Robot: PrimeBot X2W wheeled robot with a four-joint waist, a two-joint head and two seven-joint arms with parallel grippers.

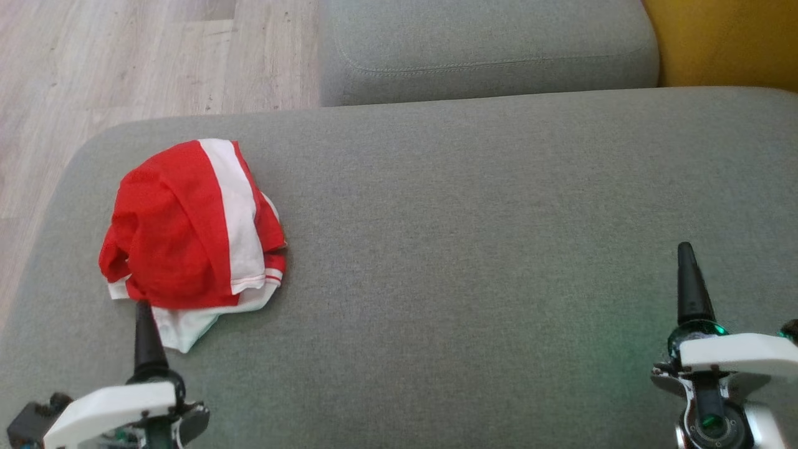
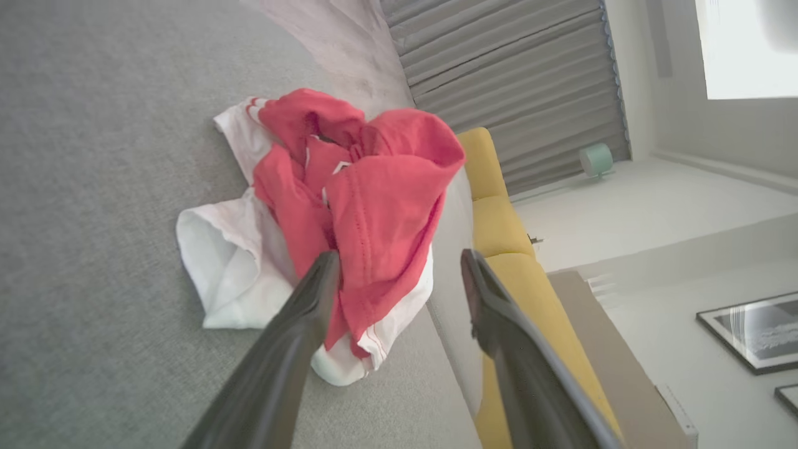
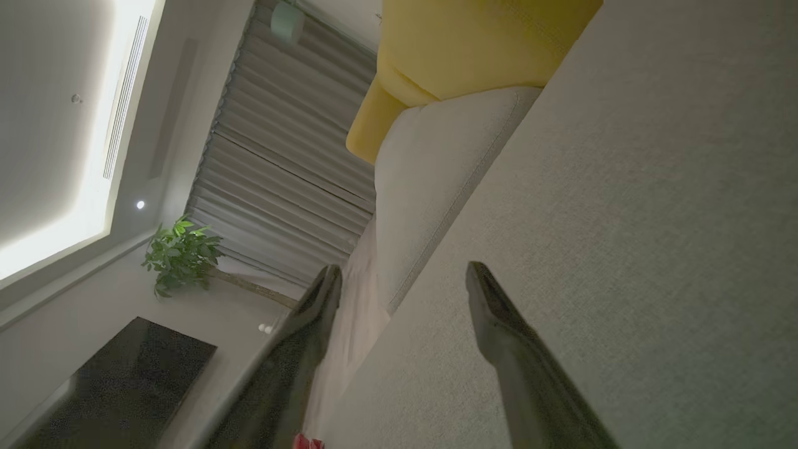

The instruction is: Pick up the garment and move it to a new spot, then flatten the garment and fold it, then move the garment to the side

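Left gripper [image 2: 399,259] first, in its wrist view: two dark fingers stand apart, holding nothing. They aim at the garment [image 2: 349,206], one red-and-white heap bunched just past them toward 11 o'clock. I judge they are placed to pinch it. Whether a tip touches cloth, I cannot tell.

Right wrist view: my right gripper [image 3: 402,271], two fingers apart and empty, hangs over the bare grey sofa seat [image 3: 654,218].

Head view: garment at 9 o'clock on the seat, left gripper just beside it at 7, right gripper well apart at 4, likely reserved for flattening. One garment, two grippers.
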